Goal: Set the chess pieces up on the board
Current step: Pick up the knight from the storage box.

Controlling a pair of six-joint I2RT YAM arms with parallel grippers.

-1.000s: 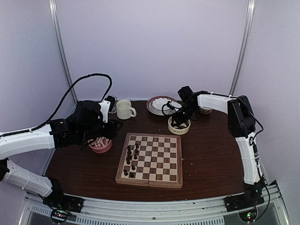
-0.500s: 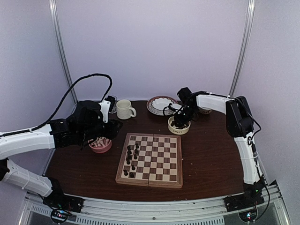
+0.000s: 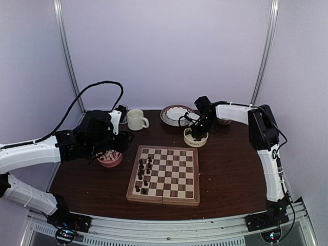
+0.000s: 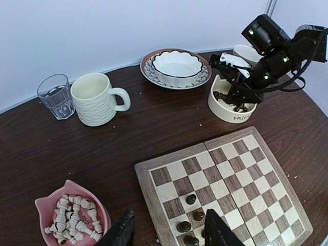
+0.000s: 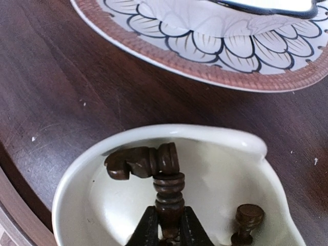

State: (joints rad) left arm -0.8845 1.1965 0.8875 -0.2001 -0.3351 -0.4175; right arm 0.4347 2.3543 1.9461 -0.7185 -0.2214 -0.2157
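Right tool (image 5: 168, 228) is down in the cream bowl (image 5: 205, 136), clenched on 1 dark chess piece (image 5: 169, 192). Left tool (image 4: 169, 225) hangs half open near the board (image 4: 246, 169).

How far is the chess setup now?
Done: several dark pieces stand on the board's left side. In hand: the right claw pinches a dark piece inside the cream bowl. To do: more lie in that bowl, and the pale pieces lie in the pink bowl; the left claw is open.
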